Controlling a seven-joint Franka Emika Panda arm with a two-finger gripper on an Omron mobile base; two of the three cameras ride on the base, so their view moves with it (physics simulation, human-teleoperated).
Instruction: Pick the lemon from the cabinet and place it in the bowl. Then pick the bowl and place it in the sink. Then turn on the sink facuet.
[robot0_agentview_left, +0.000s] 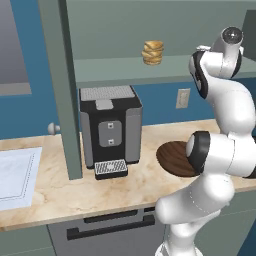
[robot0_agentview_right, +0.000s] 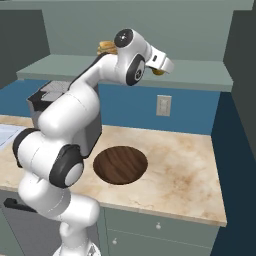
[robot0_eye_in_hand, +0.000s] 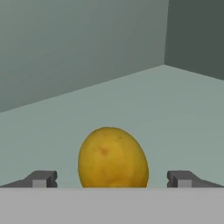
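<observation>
Arm raised high; tool (robot0_eye_in_hand: 112, 179) jaws spread wide, empty.

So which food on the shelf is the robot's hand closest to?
The smooth yellow-orange lemon. It sits on the grey-green cabinet shelf right between the open gripper fingertips, while the tan ridged stacked food stands farther along the shelf.

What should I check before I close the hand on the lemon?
1. Hand open: ok, fingers stand wide.
2. Lemon centred between the fingers: ok in the hand view.
3. Fingers clear of the lemon on both sides: ok, gaps show.
4. Lemon resting on the cabinet shelf: ok.
5. Hand far enough forward around the lemon: cannot tell.
6. Bowl empty and free on the counter: ok.
</observation>
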